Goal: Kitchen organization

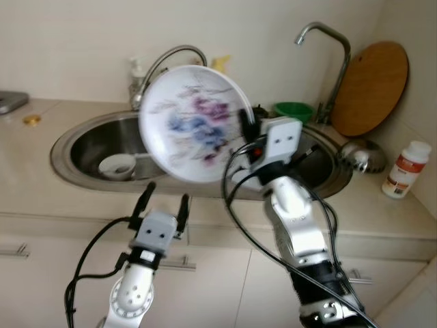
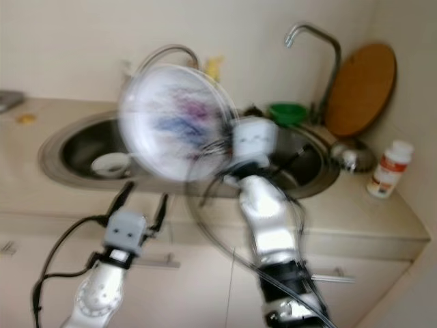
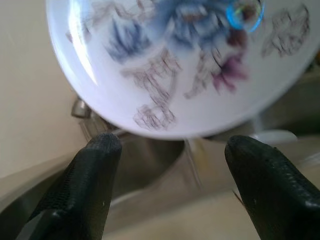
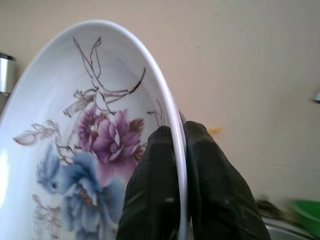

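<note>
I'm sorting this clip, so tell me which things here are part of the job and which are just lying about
In the job:
plate, held up on edge
right gripper, shut on its rim
left gripper, open below it
sink

Lying about:
small bowl in the sink
green bowl
cutting board
pill bottle

Your right gripper (image 1: pixel 247 124) clamps plate (image 1: pixel 192 123) rim, holding it upright over sink (image 1: pixel 82 140) front edge; plate blocks way to left faucet behind. Left gripper (image 1: pixel 164 202), fingers apart, has free room below plate. Small bowl (image 1: pixel 117 165) sits on sink's left floor. Bottle (image 1: pixel 405 169) crowds counter's right edge.
</note>
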{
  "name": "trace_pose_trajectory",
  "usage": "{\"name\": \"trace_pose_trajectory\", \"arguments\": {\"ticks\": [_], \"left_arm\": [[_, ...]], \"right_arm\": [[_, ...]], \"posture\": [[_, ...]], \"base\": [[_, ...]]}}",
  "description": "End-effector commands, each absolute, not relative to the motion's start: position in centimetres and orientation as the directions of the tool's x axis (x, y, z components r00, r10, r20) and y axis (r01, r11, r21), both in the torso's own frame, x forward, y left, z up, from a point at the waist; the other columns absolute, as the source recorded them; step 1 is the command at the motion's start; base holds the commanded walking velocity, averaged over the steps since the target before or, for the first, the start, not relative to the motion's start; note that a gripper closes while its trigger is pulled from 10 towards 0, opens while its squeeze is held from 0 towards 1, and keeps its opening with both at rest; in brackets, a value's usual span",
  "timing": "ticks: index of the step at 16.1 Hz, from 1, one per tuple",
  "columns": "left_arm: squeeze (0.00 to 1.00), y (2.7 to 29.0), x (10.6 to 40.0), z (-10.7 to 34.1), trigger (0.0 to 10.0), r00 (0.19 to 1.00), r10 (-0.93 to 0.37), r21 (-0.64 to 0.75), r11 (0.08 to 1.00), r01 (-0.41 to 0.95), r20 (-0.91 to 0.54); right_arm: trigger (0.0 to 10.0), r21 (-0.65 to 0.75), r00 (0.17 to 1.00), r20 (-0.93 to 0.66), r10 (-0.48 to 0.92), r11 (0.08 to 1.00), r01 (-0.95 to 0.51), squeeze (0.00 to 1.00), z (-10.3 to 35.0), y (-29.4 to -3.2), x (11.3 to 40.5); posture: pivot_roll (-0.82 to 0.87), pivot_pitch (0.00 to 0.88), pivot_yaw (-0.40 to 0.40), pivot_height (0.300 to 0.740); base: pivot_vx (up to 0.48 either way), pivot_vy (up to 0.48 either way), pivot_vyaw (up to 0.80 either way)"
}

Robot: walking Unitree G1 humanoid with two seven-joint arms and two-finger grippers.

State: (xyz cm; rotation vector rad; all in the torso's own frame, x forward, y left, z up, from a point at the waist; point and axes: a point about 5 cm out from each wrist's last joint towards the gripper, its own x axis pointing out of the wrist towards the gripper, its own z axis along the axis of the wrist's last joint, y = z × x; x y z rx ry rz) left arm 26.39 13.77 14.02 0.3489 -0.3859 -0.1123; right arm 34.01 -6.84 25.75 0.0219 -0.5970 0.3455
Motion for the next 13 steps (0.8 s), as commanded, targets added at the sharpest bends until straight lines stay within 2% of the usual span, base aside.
{"name": "trace_pose_trajectory", "arguments": {"ticks": [1,3,6,8,12,13], "left_arm": [[0.00,12.9,26.4,14.3,10.0,0.913,-0.197,0.346,0.936,0.067,0.358],[0.00,12.9,26.4,14.2,10.0,0.916,-0.194,0.345,0.936,0.066,0.350],[0.00,12.8,26.4,14.2,10.0,0.917,-0.194,0.343,0.937,0.068,0.349],[0.00,12.8,26.5,14.1,10.0,0.917,-0.196,0.342,0.937,0.071,0.347],[0.00,12.7,26.5,14.1,10.0,0.917,-0.200,0.346,0.935,0.074,0.345],[0.00,12.8,26.5,14.1,10.0,0.917,-0.199,0.346,0.935,0.072,0.346]], "right_arm": [[0.0,-0.065,0.769,0.583,0.261,0.959,-0.276,0.00,26.5,-8.3,34.2],[0.0,-0.064,0.782,0.572,0.249,0.963,-0.260,0.00,26.3,-8.5,34.4],[0.0,-0.069,0.812,0.543,0.214,0.975,-0.210,0.00,26.0,-8.9,35.0],[0.0,-0.108,0.885,0.452,0.110,0.992,-0.068,0.00,25.2,-10.1,36.6],[0.0,-0.231,0.946,0.314,-0.081,0.960,0.160,0.00,23.3,-12.2,38.6],[0.0,-0.259,0.953,0.292,-0.087,0.952,0.166,0.00,22.8,-12.2,38.7]], "posture": [[0.12,0.000,-0.037,0.740],[0.12,0.000,-0.039,0.740],[0.12,0.000,-0.039,0.740],[0.12,0.000,-0.039,0.740],[0.13,0.000,-0.045,0.740],[0.13,0.000,-0.046,0.740]], "base": [[0.356,0.000,0.00],[0.300,0.000,0.00],[0.000,0.000,0.00],[0.000,0.000,0.00],[0.000,0.000,0.00],[0.000,0.000,0.00]]}}
